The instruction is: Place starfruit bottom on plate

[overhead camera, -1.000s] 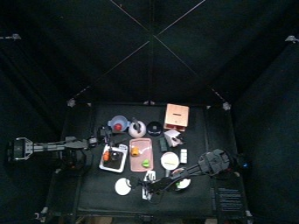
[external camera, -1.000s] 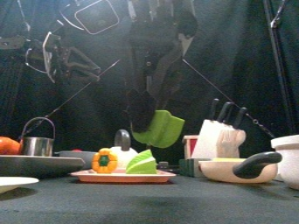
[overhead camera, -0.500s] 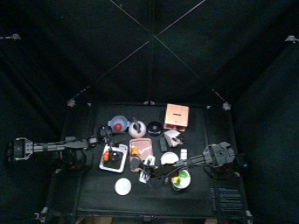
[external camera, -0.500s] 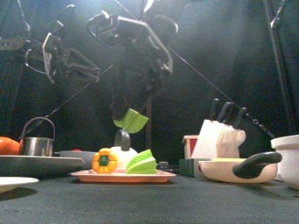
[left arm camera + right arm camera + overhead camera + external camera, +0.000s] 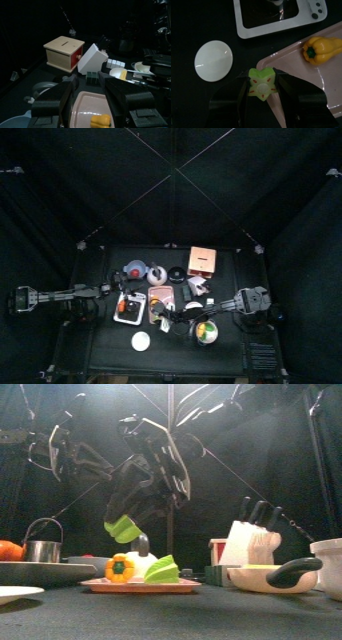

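Right gripper [image 5: 260, 92] clamped on starfruit [image 5: 260, 84], held aloft per front view, wrist view places it between white plate [image 5: 212, 60] and pink tray [image 5: 298, 62], left gripper [image 5: 90, 95] spread open beside tray.

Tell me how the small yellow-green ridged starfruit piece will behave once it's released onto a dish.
The yellow-green starfruit piece, pinched in the right gripper, keeps its shape, so it is probably rigid plastic. Its ridged sides may let it tip or rock. It hangs easily in the front view, so it is likely light.
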You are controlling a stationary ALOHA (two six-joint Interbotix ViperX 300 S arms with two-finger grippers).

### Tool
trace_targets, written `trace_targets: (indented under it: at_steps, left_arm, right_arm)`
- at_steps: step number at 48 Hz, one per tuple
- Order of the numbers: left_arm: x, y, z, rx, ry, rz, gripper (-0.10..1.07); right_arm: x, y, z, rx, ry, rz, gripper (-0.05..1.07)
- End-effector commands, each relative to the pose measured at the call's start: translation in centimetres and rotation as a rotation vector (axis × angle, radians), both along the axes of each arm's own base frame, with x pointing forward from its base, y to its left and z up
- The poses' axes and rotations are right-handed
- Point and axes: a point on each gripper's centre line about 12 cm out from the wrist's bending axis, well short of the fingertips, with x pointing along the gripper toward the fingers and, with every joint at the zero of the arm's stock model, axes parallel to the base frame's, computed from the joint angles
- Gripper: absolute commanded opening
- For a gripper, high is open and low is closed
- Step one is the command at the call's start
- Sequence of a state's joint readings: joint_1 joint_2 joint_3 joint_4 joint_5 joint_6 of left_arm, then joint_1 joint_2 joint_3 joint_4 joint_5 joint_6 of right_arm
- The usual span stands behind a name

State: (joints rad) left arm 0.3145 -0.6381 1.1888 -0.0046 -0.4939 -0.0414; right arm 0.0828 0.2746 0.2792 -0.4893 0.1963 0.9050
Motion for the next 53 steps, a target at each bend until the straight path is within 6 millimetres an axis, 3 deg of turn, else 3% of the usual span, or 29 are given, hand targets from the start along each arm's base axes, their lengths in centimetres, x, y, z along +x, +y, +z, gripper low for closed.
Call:
trace_targets:
  at_steps: [1,16,28,40,53]
  left_arm:
    - [0.2,0.2,0.7,0.008,-0.02,0.004,0.8]
    - [0.2,0.2,0.8,0.006,-0.024,0.007,0.8]
    - [0.1,0.3,0.7,0.006,-0.021,0.01,0.8]
    - [0.0,0.5,0.6,0.005,-0.018,0.019,0.8]
    - [0.0,0.6,0.5,0.004,-0.016,0.022,0.8]
  right_arm:
    - [0.0,-1.3,2.8,0.025,-0.128,0.011,0.68]
    - [0.2,-3.4,2.0,0.042,-0.167,-0.006,0.7]
    - [-0.4,-3.6,1.0,0.041,-0.118,-0.027,0.82]
    - [-0.4,-4.1,1.3,0.01,-0.058,-0.067,0.98]
    - [-0.5,-4.2,1.5,-0.012,-0.034,-0.073,0.98]
